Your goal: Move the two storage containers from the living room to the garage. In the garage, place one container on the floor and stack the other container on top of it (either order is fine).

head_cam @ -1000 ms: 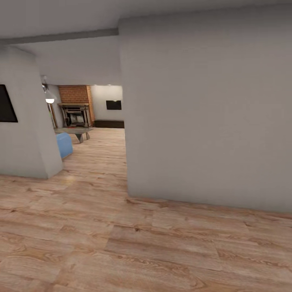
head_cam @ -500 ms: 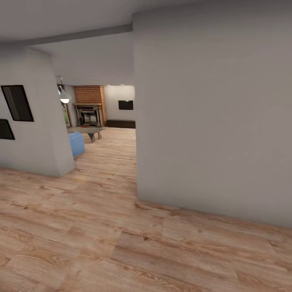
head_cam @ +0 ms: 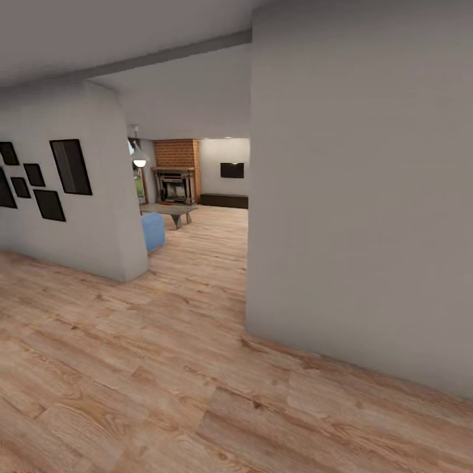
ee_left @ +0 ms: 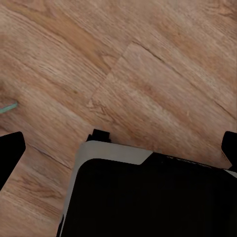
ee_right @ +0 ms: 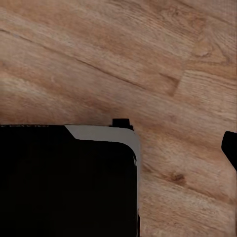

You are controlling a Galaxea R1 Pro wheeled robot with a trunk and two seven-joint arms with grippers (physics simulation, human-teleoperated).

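Observation:
The two storage containers are out of view, and so is the garage. Past a gap between two grey walls, the head view looks into the living room, with its brick fireplace (head_cam: 176, 186), low table (head_cam: 169, 211) and blue sofa (head_cam: 153, 231). In the left wrist view my left gripper (ee_left: 120, 148) hangs open over light wood planks, its black fingertips (ee_left: 11, 154) far apart and nothing between them. One fingertip (ee_right: 230, 148) of my right gripper (ee_right: 118, 148) stands at the frame's edge, set wide, over the same planks.
A broad grey wall (head_cam: 361, 197) stands close at the right, its corner edging the passage. The left wall (head_cam: 79, 217) carries several dark picture frames (head_cam: 71, 166). My dark base (ee_left: 148, 197) sits under both wrists. Open wood planking lies ahead.
The head camera has turned left, so the whole scene has slid right in the picture. More dark frames on the left wall have come into view. Nothing in the room has moved.

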